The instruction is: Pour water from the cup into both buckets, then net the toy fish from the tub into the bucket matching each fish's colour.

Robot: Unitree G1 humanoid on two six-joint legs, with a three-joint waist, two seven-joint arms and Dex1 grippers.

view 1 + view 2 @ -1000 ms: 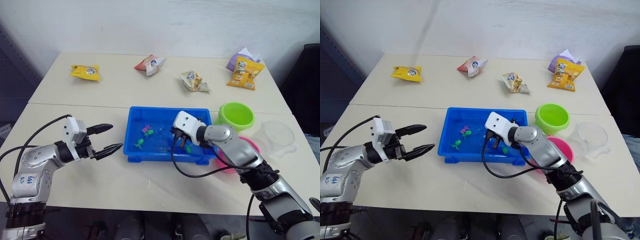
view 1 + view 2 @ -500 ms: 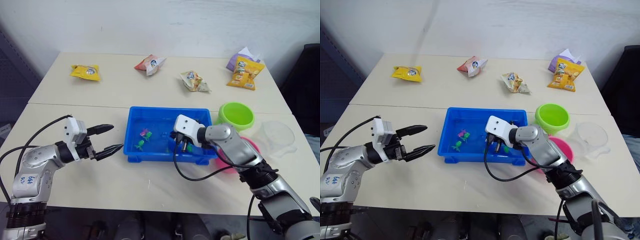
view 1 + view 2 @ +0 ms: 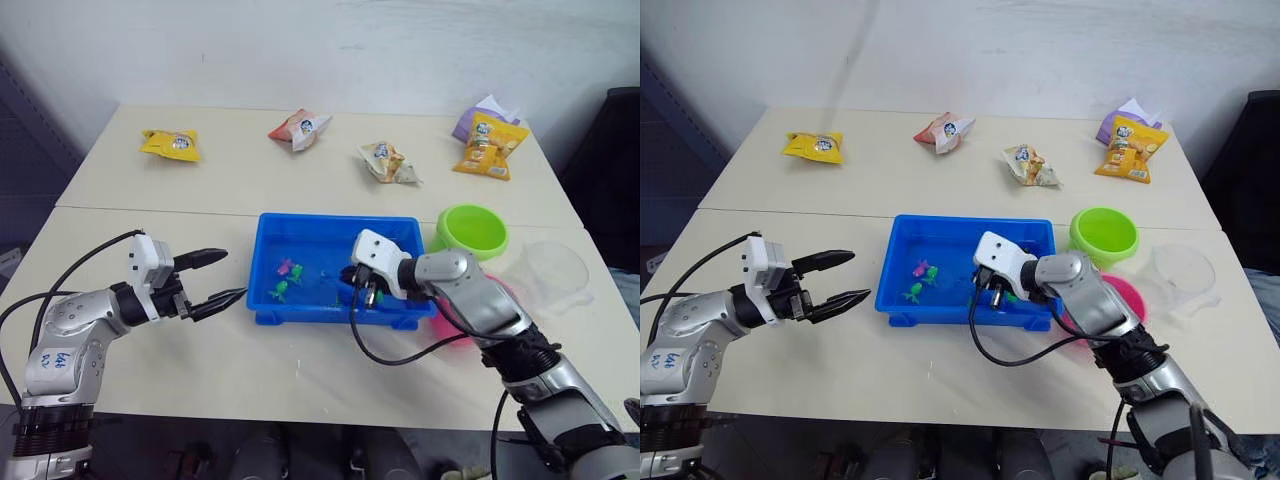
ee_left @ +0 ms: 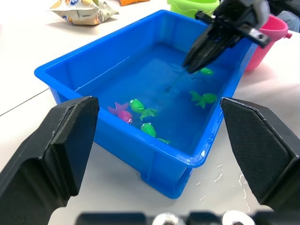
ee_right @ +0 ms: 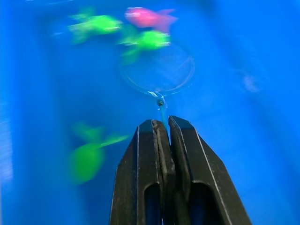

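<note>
**Net down in the tub, fish close to the hoop**

The right gripper reaches into the blue tub at the centre of the head views, its two black fingers pressed together on the thin handle of the net. In the right wrist view the round hoop lies in the water just ahead of the fingertips. A pink fish and a green fish sit at the hoop's far rim (whether either is inside it cannot be told), another green fish floats beside them, and a further green fish lies off to the side near the fingers.

The left gripper hovers over the table in the left-centre of the left eye view, just beside the tub's short wall, its fingers spread wide apart with nothing between them.

The lime green bucket stands right of the tub's far corner. The pink bucket sits nearer the bottom of the frame, mostly hidden behind the right arm in the head views. The clear cup stands at the right edge, just beyond the pink bucket.

Several snack packets lie along the far side of the table, in the upper part of the frame.
</note>
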